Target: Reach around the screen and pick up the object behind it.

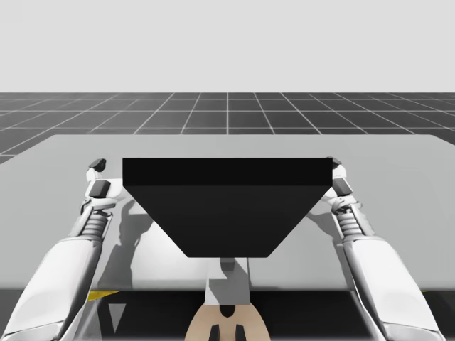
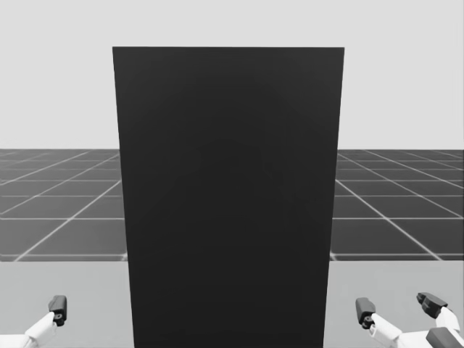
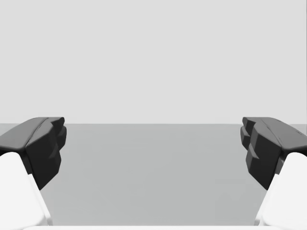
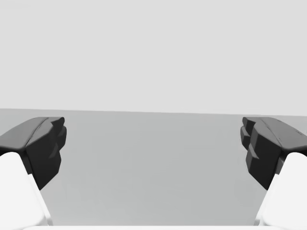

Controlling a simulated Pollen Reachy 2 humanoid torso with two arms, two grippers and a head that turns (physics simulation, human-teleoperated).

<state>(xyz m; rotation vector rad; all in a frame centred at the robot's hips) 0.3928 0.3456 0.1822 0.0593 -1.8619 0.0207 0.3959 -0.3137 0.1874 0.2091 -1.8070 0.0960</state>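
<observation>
Screen [image 1: 227,202] hides the object entirely, so weight, stiffness and grasp point cannot be judged. Left gripper [image 3: 153,143] and right gripper [image 4: 153,143] both gape wide, empty, flanking it.

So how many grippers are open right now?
2. My left gripper is beside the screen's left edge, my right gripper beside its right edge. Each has its fingers wide apart, with bare table ahead. Neither gripper is hidden.
</observation>
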